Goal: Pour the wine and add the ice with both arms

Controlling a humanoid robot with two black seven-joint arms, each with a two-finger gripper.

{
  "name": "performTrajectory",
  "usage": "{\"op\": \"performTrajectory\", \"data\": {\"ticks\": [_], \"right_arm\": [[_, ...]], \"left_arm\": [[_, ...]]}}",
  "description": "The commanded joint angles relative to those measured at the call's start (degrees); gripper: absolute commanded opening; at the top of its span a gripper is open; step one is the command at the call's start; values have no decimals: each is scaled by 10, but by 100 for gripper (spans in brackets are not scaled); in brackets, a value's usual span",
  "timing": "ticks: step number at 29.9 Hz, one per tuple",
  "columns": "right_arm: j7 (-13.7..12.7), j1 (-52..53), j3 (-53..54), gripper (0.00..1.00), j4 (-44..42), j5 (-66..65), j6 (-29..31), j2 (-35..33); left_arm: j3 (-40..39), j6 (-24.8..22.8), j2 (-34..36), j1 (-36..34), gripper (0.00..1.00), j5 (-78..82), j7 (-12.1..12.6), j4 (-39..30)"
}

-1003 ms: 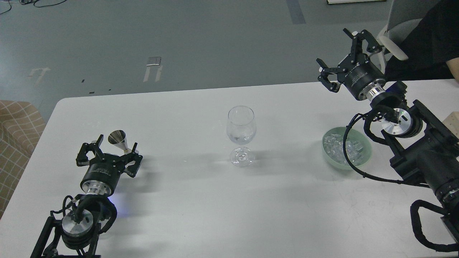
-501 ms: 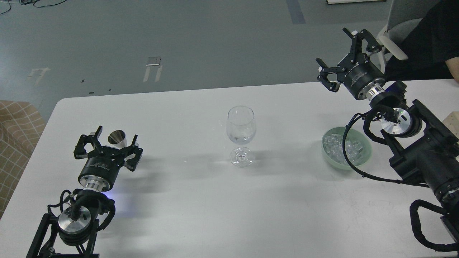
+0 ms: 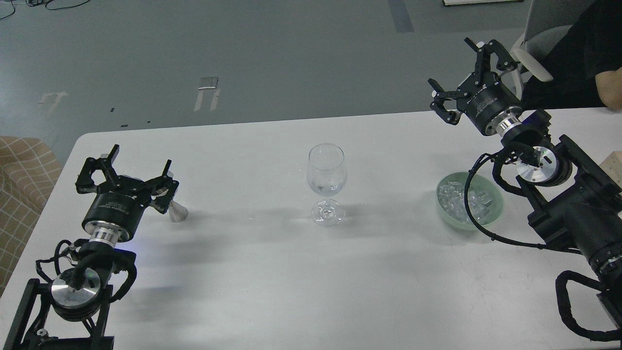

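Note:
A clear wine glass (image 3: 326, 177) stands upright at the table's middle, with a little colourless wine (image 3: 327, 188) in the bottom of its bowl. The ice (image 3: 459, 197), a heap of clear cubes, lies in a pale green bowl (image 3: 449, 219) at the right. My left gripper (image 3: 127, 171) is open and empty at the left, in front of a small steel measuring cup (image 3: 178, 213) whose top it hides. My right gripper (image 3: 464, 73) is open and empty, raised beyond the table's far edge, above and behind the bowl.
A person in black (image 3: 578, 53) sits on a chair at the far right corner. A pale wooden block (image 3: 613, 167) shows at the right edge. A checked cushion (image 3: 22, 180) stands beside the table's left edge. My right arm's cable (image 3: 474, 214) loops over the bowl.
My left gripper has risen almost straight up, staying open, and now covers the cup's top. The right arm, glass and bowl have not moved.

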Motion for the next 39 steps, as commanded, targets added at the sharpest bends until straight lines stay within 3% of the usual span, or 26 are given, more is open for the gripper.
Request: {"op": "performTrajectory", "data": {"ticks": [1, 5, 9, 19, 23, 27, 34, 39], "right_arm": [[0, -1, 0, 100, 4, -1, 3, -2], [0, -3, -8, 100, 16, -12, 5, -16], [0, -3, -39, 100, 50, -57, 5, -62], [4, -25, -158, 99, 222, -251, -10, -227], [4, -73, -174, 99, 349, -371, -39, -325], [6, -119, -174, 99, 415, -488, -82, -377], [12, -176, -174, 98, 453, -696, -180, -401], [33, -233, -175, 98, 454, -823, -228, -397]], "left_arm": [[1, 27, 50, -65, 98, 9, 3, 4], [13, 55, 98, -117, 98, 11, 12, 8], [35, 52, 150, -178, 98, 15, 40, 31], [145, 48, 156, -279, 98, 140, 46, 91], [183, 46, 156, -317, 98, 158, 46, 123], [208, 39, 158, -340, 98, 211, 45, 158], [239, 28, 156, -348, 98, 281, 44, 173], [242, 28, 148, -353, 98, 281, 44, 172]]}}
